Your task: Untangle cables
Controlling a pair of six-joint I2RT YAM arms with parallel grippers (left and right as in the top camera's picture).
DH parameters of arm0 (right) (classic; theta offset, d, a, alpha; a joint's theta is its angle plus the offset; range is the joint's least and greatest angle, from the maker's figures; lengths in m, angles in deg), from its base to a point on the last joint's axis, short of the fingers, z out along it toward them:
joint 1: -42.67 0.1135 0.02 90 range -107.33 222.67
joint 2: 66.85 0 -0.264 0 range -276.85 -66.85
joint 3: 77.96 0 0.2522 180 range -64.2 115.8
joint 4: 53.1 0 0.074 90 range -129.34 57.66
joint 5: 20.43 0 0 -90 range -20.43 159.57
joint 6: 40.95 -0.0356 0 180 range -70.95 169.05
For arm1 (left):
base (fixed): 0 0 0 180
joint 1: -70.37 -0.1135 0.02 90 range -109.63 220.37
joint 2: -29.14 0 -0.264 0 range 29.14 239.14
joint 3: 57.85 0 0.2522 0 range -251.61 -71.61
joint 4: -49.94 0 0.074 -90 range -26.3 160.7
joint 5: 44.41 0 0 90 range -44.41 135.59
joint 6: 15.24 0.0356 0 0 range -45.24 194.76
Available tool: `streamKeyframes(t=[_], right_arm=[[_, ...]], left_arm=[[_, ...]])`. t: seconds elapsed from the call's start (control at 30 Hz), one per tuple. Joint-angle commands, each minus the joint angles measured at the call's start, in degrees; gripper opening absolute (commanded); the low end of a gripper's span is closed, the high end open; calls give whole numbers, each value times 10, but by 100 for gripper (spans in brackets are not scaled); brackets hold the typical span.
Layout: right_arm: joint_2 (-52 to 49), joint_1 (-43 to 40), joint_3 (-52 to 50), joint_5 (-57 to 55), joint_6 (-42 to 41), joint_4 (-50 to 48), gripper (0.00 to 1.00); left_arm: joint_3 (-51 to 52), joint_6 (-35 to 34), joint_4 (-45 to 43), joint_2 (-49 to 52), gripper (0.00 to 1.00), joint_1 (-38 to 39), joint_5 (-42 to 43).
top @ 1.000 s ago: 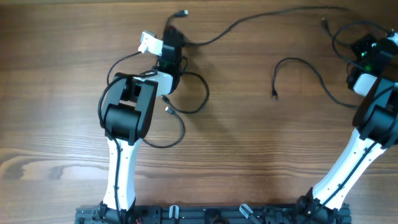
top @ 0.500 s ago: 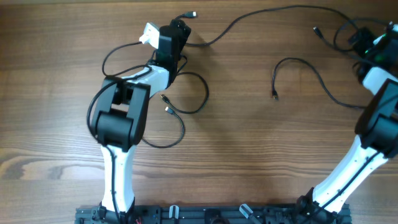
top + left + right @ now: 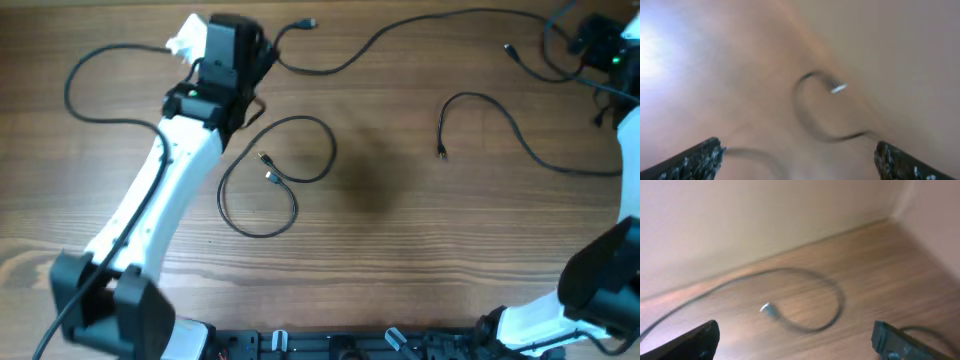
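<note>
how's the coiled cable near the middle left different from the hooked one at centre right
The coiled cable curls round into loops but does not cross itself; the hooked cable is a single open strand with no crossing. The coiled cable's two plug ends lie close together inside its loops; the hooked cable shows one plug end, and its other end trails off toward the right edge. Both are thin, black and flat on the wooden table.

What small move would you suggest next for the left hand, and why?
Probably lower the left hand toward the plug ahead: its fingers stand wide apart, holding nothing, and the cable curls loose there, though the view is blurred.
</note>
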Motion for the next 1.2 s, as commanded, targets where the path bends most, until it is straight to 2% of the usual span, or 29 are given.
streamKeyframes(t=[0.0, 0.1, 0.2, 0.27, 0.4, 0.47, 0.57, 0.67, 0.8, 1.0, 1.17], right_arm=[[39, 39, 1, 152, 29, 64, 100], [44, 84, 1, 246, 29, 135, 99], [44, 132, 1, 250, 29, 195, 100], [44, 168, 1, 250, 68, 225, 100], [44, 257, 1, 210, 217, 278, 100], [44, 289, 1, 161, 268, 293, 100], [42, 336, 1, 144, 336, 308, 99], [39, 368, 1, 140, 360, 303, 94], [24, 403, 0, 139, 404, 307, 96], [-19, 449, 0, 123, 547, 302, 99], [-72, 471, 0, 112, 568, 276, 100]], left_arm=[[5, 37, 134, -43, 100, -13, -26], [5, 45, 254, -45, 100, -33, -20], [6, 44, 325, -46, 100, -63, -10], [7, 57, 350, -45, 100, -89, 5], [9, 191, 352, -45, 100, -130, 79], [9, 248, 355, -45, 100, -132, 82], [12, 319, 363, -45, 100, -132, 81], [28, 316, 353, -45, 100, -134, 82], [61, 316, 326, -45, 100, -134, 82], [119, 316, 292, -45, 100, -134, 81], [159, 331, 271, -44, 100, -134, 82]])
